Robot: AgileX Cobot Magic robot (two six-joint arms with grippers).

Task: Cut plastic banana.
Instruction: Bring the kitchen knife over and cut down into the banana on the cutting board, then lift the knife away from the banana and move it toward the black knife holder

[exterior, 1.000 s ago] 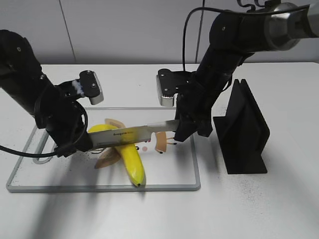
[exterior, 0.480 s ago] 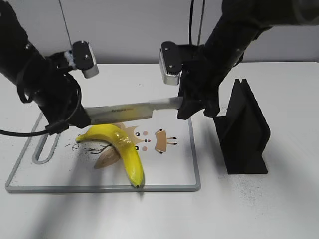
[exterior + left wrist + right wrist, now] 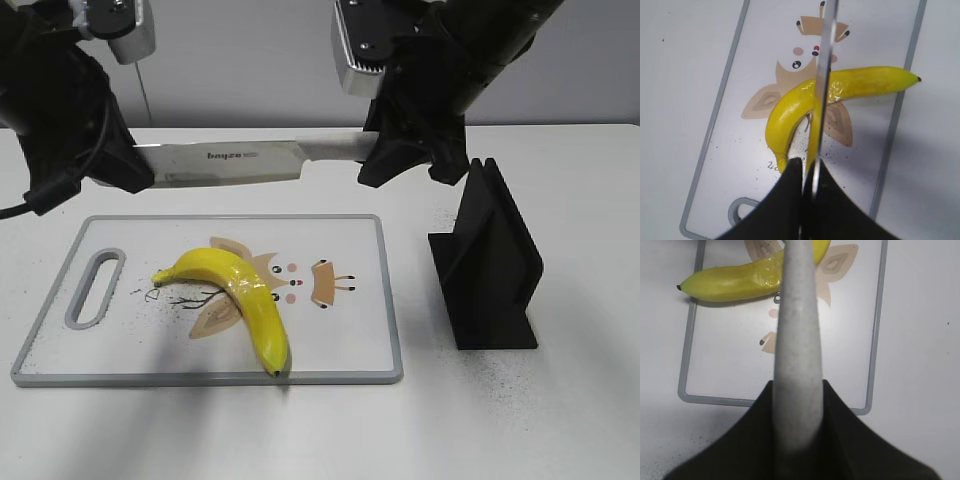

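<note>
The plastic banana point(image 3: 245, 295) lies whole on the white cutting board point(image 3: 350, 345), curved, its dark end toward the front. It also shows in the left wrist view point(image 3: 790, 107) and the right wrist view point(image 3: 730, 282). A kitchen knife point(image 3: 230, 162) hangs level, well above the board and the banana. My left gripper point(image 3: 135, 170) is shut on the blade's tip point(image 3: 826, 60). My right gripper point(image 3: 385, 150) is shut on the grey handle point(image 3: 796, 340).
A black knife stand point(image 3: 490, 260) is upright on the table right of the board. The board has a handle slot point(image 3: 90, 290) at its left end and a printed cartoon figure point(image 3: 300, 285) under the banana.
Both arms have risen, lifting the knife from the banana to well above the board. The banana has stayed on the board in one piece.
</note>
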